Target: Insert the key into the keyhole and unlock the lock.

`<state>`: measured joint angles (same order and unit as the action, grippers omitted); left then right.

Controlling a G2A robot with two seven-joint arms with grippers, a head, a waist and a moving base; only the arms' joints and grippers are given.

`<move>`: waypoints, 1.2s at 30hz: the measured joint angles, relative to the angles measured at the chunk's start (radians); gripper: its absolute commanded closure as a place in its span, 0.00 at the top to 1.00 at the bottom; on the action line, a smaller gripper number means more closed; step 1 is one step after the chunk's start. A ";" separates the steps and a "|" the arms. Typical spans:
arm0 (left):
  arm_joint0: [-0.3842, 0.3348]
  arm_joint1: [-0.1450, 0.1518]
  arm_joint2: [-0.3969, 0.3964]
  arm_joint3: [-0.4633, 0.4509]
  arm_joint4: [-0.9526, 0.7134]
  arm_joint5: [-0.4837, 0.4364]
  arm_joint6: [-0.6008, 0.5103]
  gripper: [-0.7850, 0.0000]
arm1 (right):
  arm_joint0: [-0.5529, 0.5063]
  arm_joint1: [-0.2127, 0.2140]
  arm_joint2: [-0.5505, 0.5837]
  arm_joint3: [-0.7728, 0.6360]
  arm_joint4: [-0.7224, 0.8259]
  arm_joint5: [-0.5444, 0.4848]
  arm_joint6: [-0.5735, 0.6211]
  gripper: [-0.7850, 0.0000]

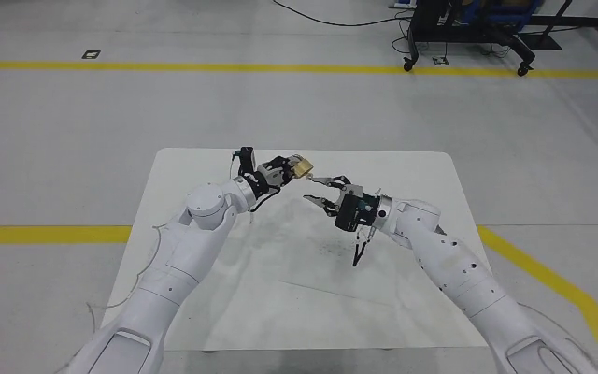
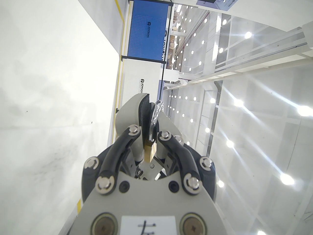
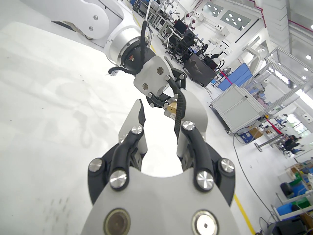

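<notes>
Left pincer (image 1: 288, 168) clamped on brass padlock (image 1: 301, 166), held above far middle of white worktop (image 1: 280, 299). Silver shackle (image 2: 156, 113) pokes out between its fingers. Right pincer (image 1: 314, 188) partly open, just right of padlock, fingertips pointing toward it.

I see a pale grey floor (image 1: 280, 103) crossed by yellow lines (image 1: 234, 66) — a black cart (image 1: 458, 33) stands at the far edge, and round ceiling lights (image 2: 229, 143) glare near a blue panel (image 2: 146, 32).
</notes>
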<state>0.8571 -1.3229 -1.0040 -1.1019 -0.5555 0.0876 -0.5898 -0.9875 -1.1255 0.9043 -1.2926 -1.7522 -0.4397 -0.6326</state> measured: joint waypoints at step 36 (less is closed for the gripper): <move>-0.023 -0.018 -0.006 0.029 0.047 0.029 -0.030 0.00 | -0.066 -0.029 -0.006 -0.089 -0.309 0.358 0.246 0.00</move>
<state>0.8340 -1.3410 -1.0103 -1.0725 -0.5088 0.1171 -0.6194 -1.0540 -1.1550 0.8983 -1.3812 -2.0614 -0.0814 -0.3861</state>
